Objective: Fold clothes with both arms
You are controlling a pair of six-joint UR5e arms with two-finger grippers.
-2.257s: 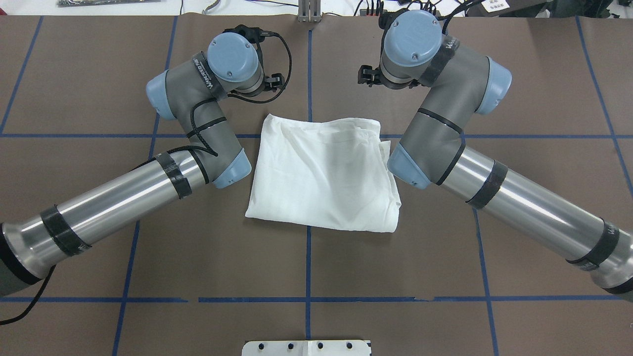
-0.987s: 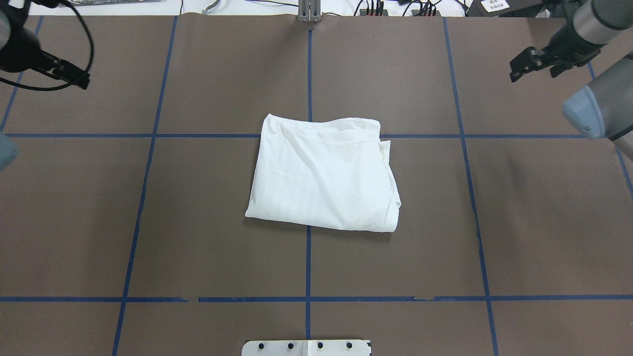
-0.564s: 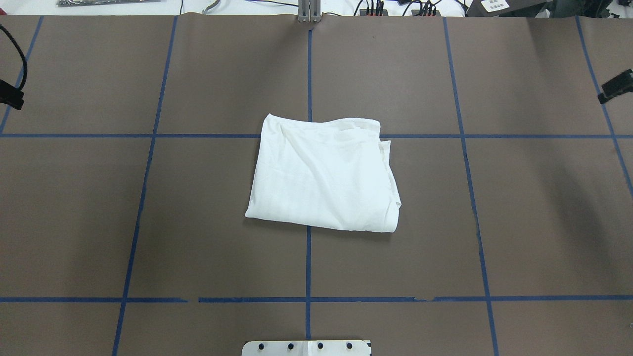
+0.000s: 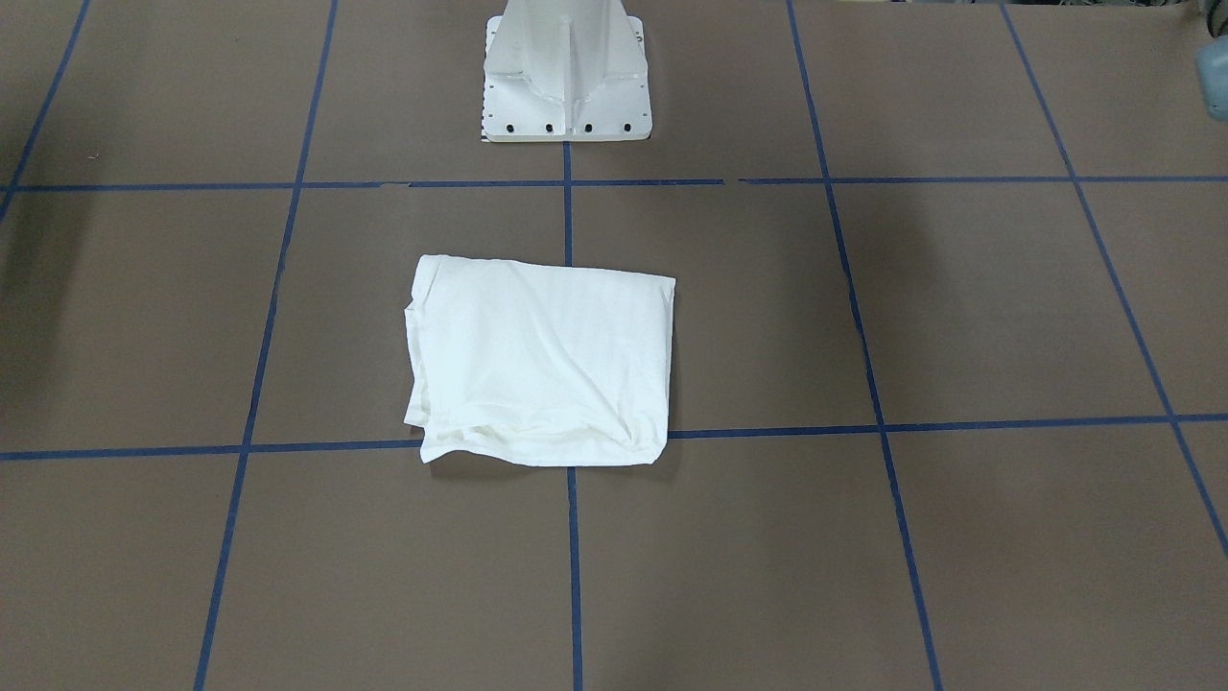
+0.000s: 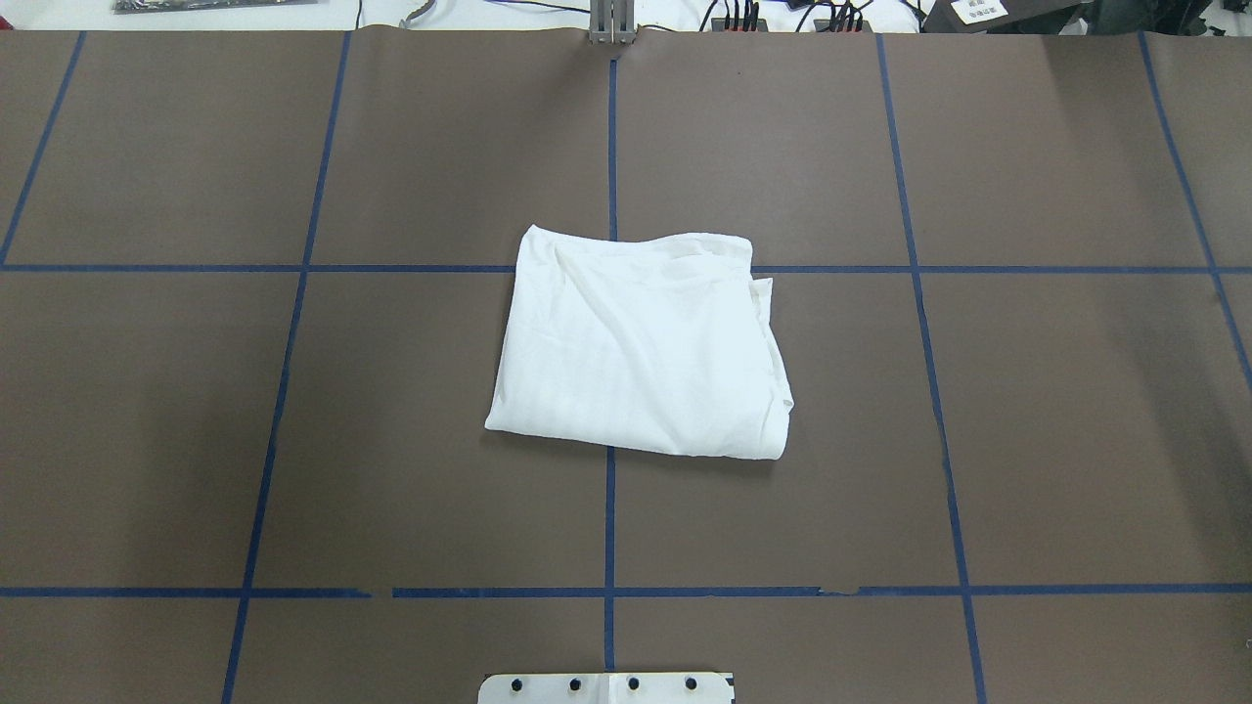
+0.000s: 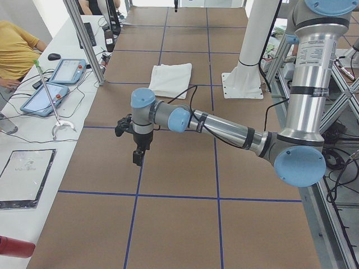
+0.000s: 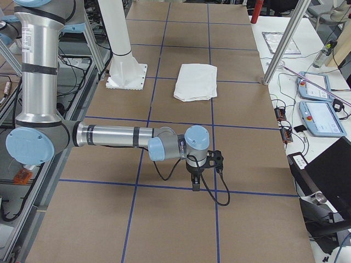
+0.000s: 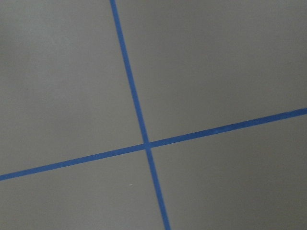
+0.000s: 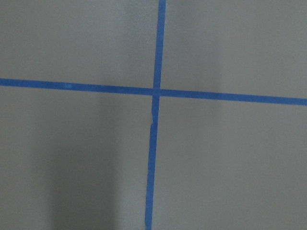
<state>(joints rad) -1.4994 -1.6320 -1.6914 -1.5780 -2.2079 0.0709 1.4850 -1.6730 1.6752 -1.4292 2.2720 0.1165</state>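
The white T-shirt (image 5: 636, 352) lies folded into a compact rectangle at the middle of the brown table, also seen in the front-facing view (image 4: 542, 360). No print, collar or tag shows. Nothing touches it. Both arms are outside the overhead view. The left arm (image 6: 224, 126) stretches far from the shirt (image 6: 171, 79), its gripper (image 6: 137, 154) pointing down above the table; I cannot tell if it is open or shut. The right arm (image 7: 115, 136) does the same at the other end, its gripper (image 7: 196, 181) far from the shirt (image 7: 196, 81); its state cannot be told either. Both wrist views show only table and blue tape.
The white pedestal mount (image 4: 566, 77) stands at the robot's side of the table, also in the overhead view (image 5: 606, 687). Blue tape lines grid the table (image 5: 293, 440). Tablets (image 6: 56, 78) and a seated person (image 6: 14, 50) are beyond the far edge; aluminium posts (image 7: 285, 44) stand there.
Both arms have swung outward from beside the shirt to the table's two ends and left the overhead view. The shirt has not moved.
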